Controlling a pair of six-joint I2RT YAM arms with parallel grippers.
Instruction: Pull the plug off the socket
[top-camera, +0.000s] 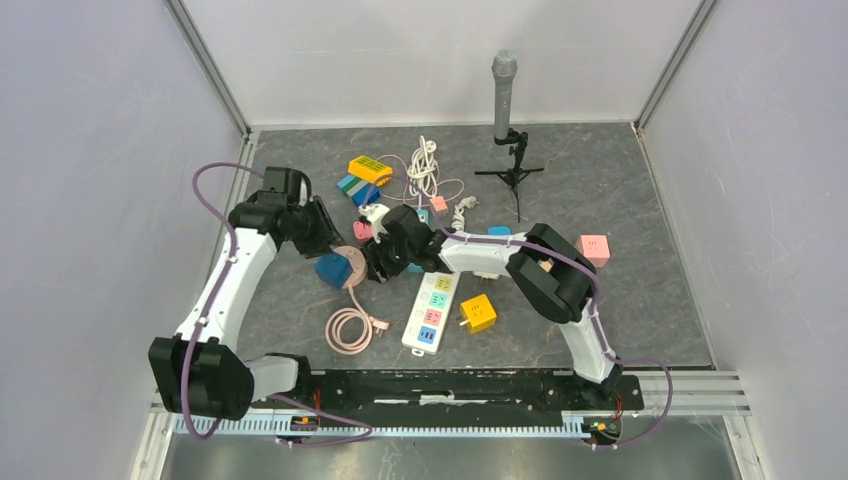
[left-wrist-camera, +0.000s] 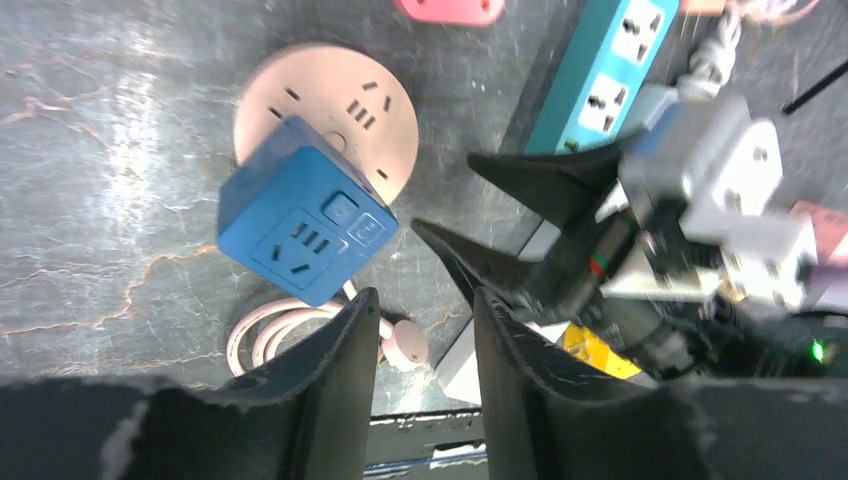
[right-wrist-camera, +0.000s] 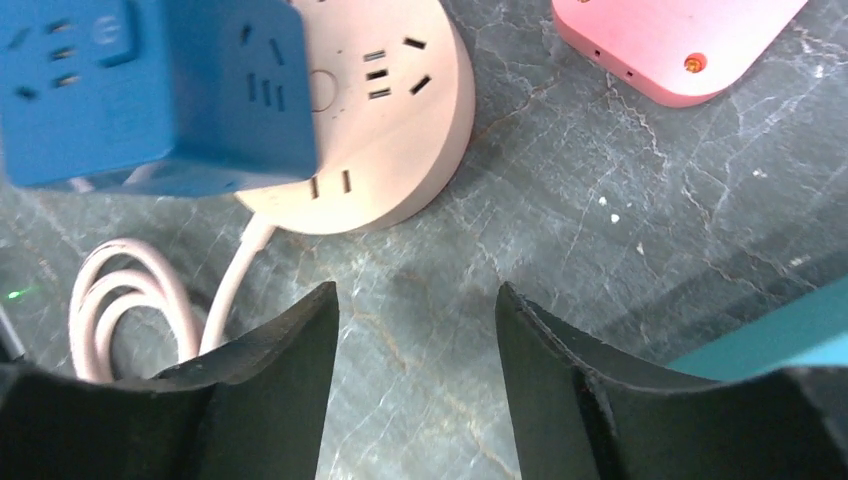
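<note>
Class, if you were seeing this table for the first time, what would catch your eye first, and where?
A blue cube adapter sits on a round pink socket, left of centre on the table. At the far edge, a grey microphone stands upright on a black tripod.

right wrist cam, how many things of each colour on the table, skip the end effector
blue: 1, the cube adapter
pink: 2, the round socket with its cord, and the flat box
teal: 1, the strip at the edge
total: 4
</note>
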